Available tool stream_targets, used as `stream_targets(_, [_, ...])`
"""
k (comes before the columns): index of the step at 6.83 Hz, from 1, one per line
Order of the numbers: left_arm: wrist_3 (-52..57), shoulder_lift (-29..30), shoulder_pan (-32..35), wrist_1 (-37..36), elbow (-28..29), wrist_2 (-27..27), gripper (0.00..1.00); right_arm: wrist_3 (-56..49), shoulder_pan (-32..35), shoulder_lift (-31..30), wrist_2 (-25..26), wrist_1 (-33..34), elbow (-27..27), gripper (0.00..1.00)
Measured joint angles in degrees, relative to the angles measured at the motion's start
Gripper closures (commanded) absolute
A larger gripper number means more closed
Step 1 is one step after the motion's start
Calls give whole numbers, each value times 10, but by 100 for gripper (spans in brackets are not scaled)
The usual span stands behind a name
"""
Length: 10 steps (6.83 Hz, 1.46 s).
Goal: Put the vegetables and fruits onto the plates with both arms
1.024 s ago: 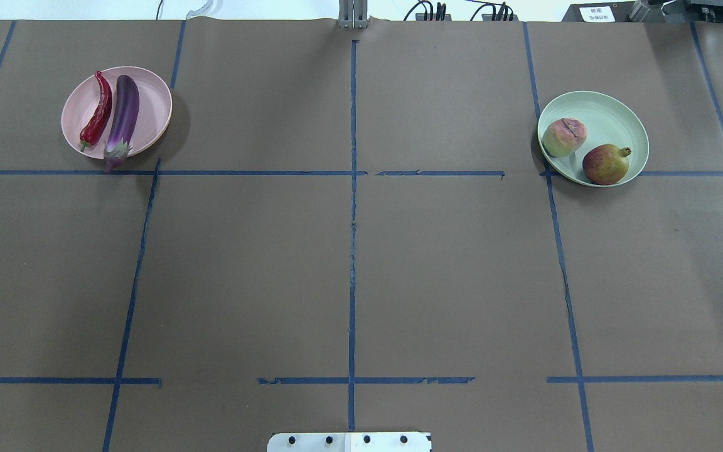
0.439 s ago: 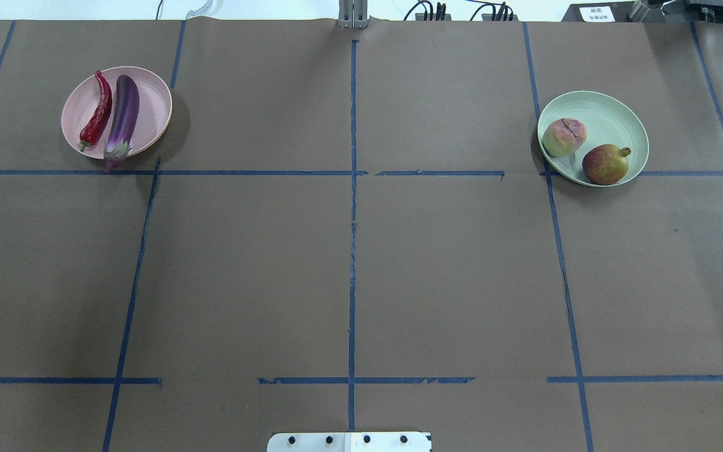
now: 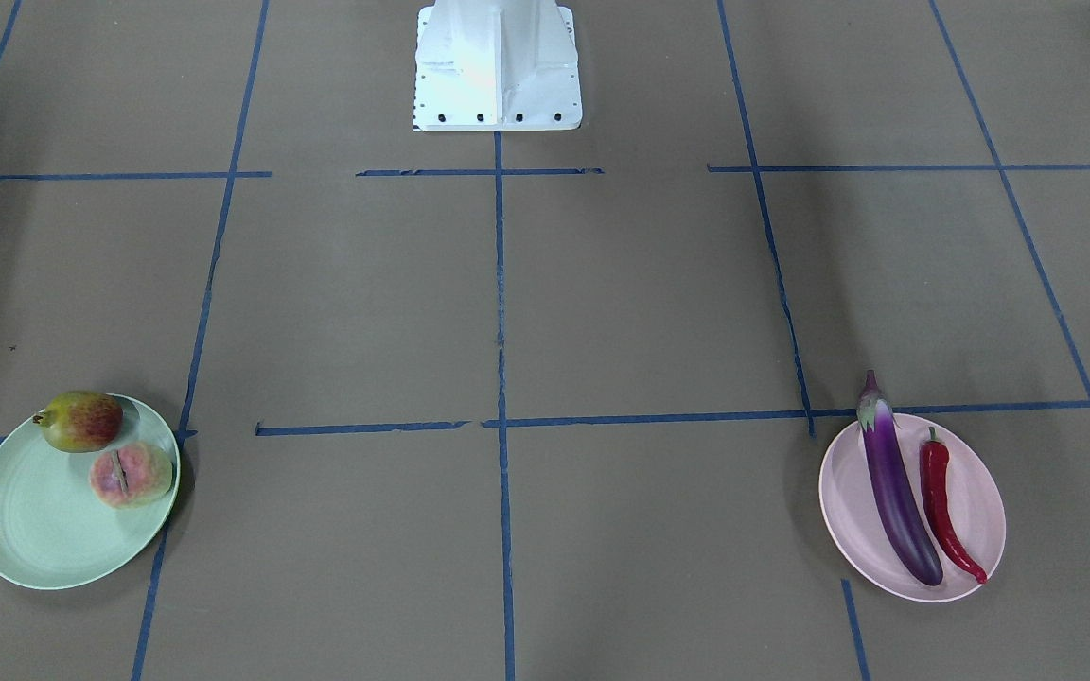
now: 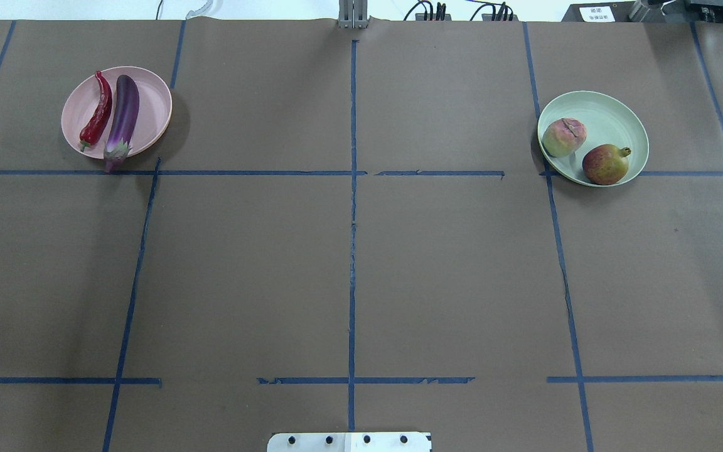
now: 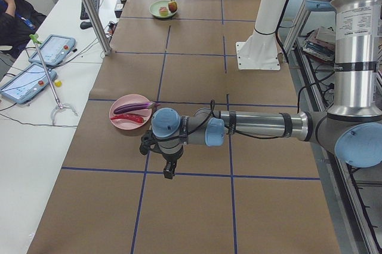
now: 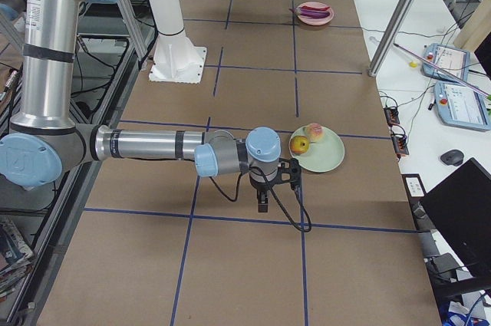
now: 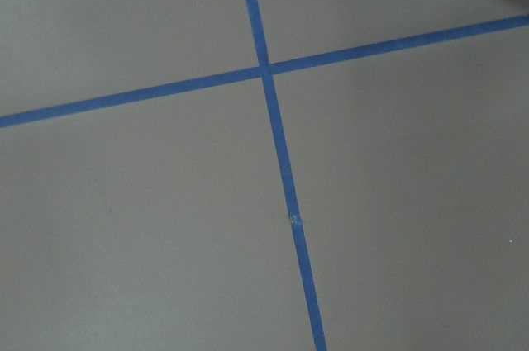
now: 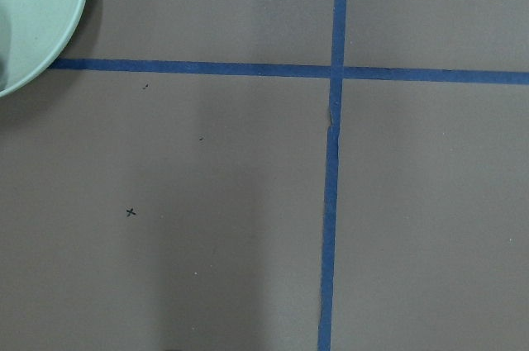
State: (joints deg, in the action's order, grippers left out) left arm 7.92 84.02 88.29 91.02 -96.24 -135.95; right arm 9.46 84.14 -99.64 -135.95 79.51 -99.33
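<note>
The purple eggplant [image 4: 123, 116] and the red chili pepper [image 4: 98, 113] lie side by side on the pink plate [image 4: 154, 103] at the far left. The peach-like fruit [image 4: 563, 137] and the red-and-yellow fruit [image 4: 606, 164] sit on the mint green plate [image 4: 619, 119] at the far right. My left gripper [image 5: 169, 167] shows only in the exterior left view, hanging over the table near the pink plate [image 5: 122, 110]. My right gripper [image 6: 263, 199] shows only in the exterior right view, beside the mint plate [image 6: 326, 157]. Both are open.
Brown paper with a blue tape grid covers the table. The white robot base [image 3: 498, 66] stands at the robot's edge. A side table holds tablets [image 5: 51, 51] and a metal post [image 5: 89, 9], with an operator [image 5: 12, 9] seated there. The mint plate's rim [image 8: 41, 21] shows in the right wrist view.
</note>
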Motion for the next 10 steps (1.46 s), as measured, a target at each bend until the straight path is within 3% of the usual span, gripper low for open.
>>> stream_targets(4, [0,-42,27,2,-7,2,0,0,-1,-5,5,-3,2,0])
stream_targets(10, [0,-48,29,5,-8,2,0,0,-2,-4,8,-4,0,0])
